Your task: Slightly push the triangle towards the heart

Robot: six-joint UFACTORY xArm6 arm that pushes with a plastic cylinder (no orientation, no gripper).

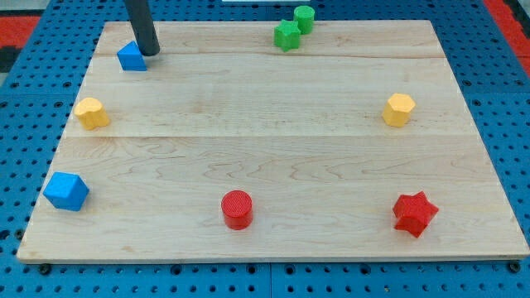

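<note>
The blue triangle (131,56) lies near the board's top left corner. My tip (152,53) stands just to the right of it, close against its right edge; whether they touch I cannot tell. The dark rod rises from there out of the view's top. A yellow block (91,112), which looks like the heart, lies below and a little left of the triangle, near the board's left edge.
A blue cube (66,191) sits at the bottom left. A red cylinder (237,209) is at the bottom middle and a red star (414,213) at the bottom right. A yellow hexagon (398,109) is at the right. A green star (286,36) and green cylinder (304,18) are at the top.
</note>
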